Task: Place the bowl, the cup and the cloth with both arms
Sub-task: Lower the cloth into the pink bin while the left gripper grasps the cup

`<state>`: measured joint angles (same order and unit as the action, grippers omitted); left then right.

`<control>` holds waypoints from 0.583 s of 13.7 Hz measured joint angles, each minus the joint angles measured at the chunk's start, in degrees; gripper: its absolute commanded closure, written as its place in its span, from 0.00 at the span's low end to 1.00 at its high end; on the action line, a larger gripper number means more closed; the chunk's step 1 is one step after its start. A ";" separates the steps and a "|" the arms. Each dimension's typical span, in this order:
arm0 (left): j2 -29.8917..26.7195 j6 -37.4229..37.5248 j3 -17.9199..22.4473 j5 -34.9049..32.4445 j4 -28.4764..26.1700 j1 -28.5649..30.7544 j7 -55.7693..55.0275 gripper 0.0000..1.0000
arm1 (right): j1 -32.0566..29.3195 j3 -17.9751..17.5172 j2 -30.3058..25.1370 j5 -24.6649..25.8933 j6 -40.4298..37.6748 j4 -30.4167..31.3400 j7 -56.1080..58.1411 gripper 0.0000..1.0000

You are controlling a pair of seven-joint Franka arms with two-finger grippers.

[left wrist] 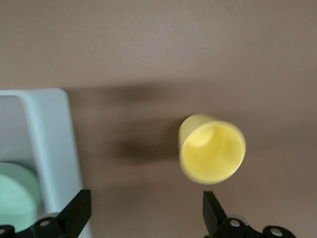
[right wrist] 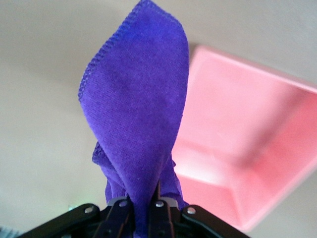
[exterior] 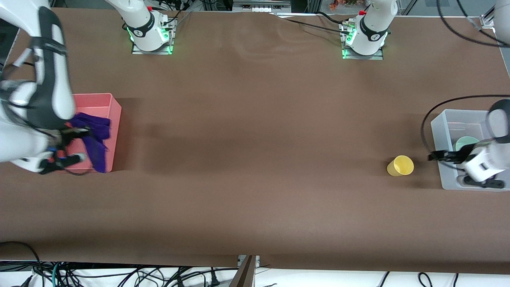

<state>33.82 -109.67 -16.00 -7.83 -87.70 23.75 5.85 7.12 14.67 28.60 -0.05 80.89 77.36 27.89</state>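
My right gripper is shut on the purple cloth and holds it over the pink bin; the cloth hangs across the bin's rim. In the right wrist view the cloth rises from the shut gripper. The yellow cup stands on the table, mouth up, beside the grey bin. The pale green bowl sits in that bin. My left gripper is open and empty over the bin's wall that faces the cup. The left wrist view shows the gripper, the cup and the bowl.
The pink bin is at the right arm's end of the table, the grey bin at the left arm's end. Brown table surface lies between them. Both arm bases stand along the table's edge farthest from the front camera.
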 measured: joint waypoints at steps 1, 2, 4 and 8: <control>1.41 -2.50 0.01 0.00 -0.31 -1.31 -3.99 0.16 | -0.09 2.68 0.08 0.02 -1.12 -0.47 3.83 1.00; 2.97 -5.16 0.03 0.00 -0.65 -2.02 -6.18 0.36 | -0.30 5.40 0.47 0.02 -1.16 -0.09 7.75 1.00; 6.13 -10.24 0.26 0.01 -1.27 -1.92 -7.36 0.72 | -1.43 8.75 1.85 0.01 2.66 3.18 13.33 1.00; 7.65 -14.14 0.11 0.01 -2.70 -1.46 -7.16 0.86 | -2.88 9.58 5.03 -0.07 12.80 13.47 15.11 1.00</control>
<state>41.47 -123.81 -15.88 -7.82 -90.40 22.29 -1.30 4.24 24.25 33.63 -0.12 93.69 90.83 43.00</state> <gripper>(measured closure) 0.590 0.899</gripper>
